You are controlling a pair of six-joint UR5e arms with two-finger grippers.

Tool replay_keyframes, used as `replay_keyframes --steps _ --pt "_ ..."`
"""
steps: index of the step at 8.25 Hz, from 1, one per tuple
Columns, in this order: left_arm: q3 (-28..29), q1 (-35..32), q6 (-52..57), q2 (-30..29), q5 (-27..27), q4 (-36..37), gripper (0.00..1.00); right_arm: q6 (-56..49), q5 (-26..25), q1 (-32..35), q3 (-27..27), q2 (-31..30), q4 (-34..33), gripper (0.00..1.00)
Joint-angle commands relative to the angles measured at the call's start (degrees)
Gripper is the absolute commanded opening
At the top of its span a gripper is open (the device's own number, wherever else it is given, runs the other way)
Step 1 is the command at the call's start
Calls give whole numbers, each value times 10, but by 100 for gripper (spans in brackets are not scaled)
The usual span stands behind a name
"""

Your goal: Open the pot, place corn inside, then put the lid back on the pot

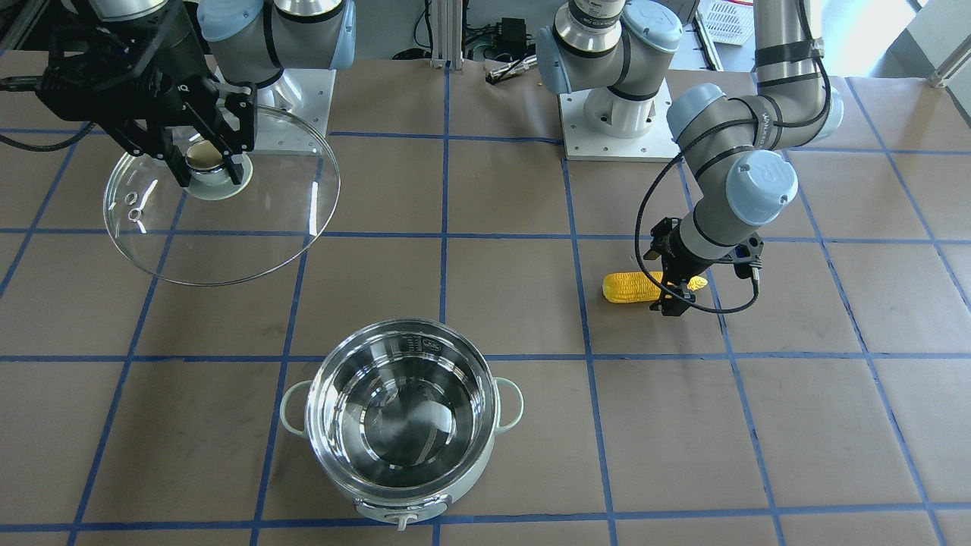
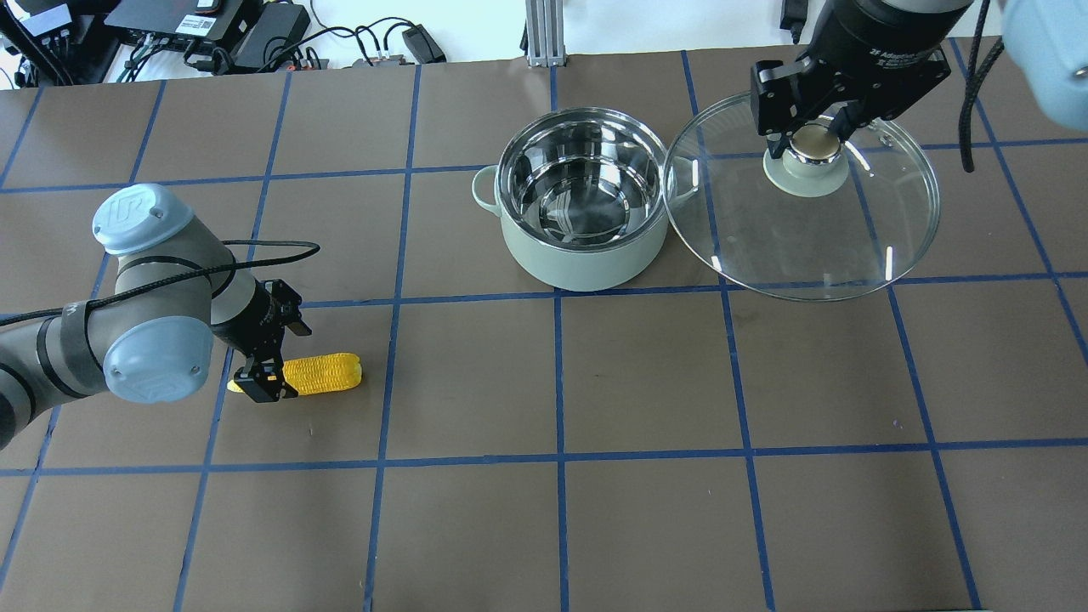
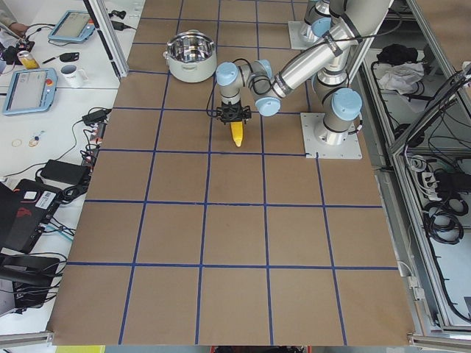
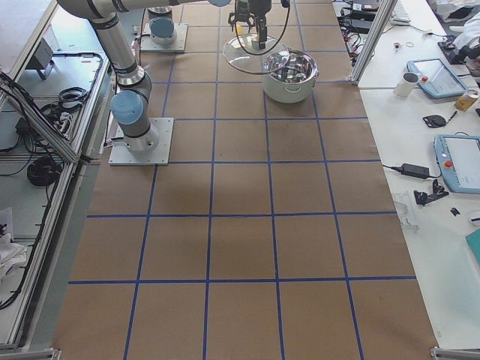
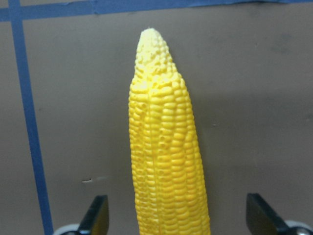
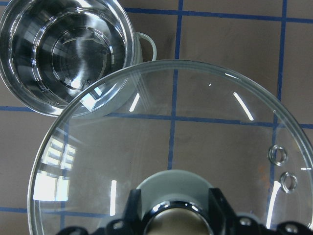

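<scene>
pot point(image 2: 578, 259): open, empty
lid point(image 2: 807, 242): aloft (beside pot), clamped in right gripper point(image 2: 810, 138)
corn point(image 2: 327, 374): on table point(image 2: 544, 510), left gripper point(image 2: 265, 382) wide, astride

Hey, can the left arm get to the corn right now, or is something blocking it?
Most likely yes. The left gripper sits at the corn, jaws open on either side of the cob, nothing else between. The pot and the lid in the right gripper are well away.

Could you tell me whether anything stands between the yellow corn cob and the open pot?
Nothing visible does. The mint-green steel pot stands uncovered; the right gripper holds the round clear glass lid on the pot's far side from the yellow toy corn cob.
</scene>
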Motion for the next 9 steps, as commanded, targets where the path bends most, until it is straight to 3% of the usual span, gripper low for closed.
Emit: replay_keyframes --steps 1,4,5,7,8,9 --pt "-6 0 19 -9 3 -25 100 -1 5 -5 1 -2 3 30" --pt "-6 0 20 -14 0 -47 100 -2 5 -4 1 -3 4 30" --pt "-6 0 12 -20 5 1 100 -2 5 -4 0 -3 2 30" --pt "-5 0 11 -31 0 16 16 -2 6 -4 0 -3 1 31" --pt "-5 0 8 -31 1 15 0 -2 7 -3 0 -4 1 31" --pt "-5 0 -1 -31 7 13 0 -2 7 -2 0 -3 2 31"
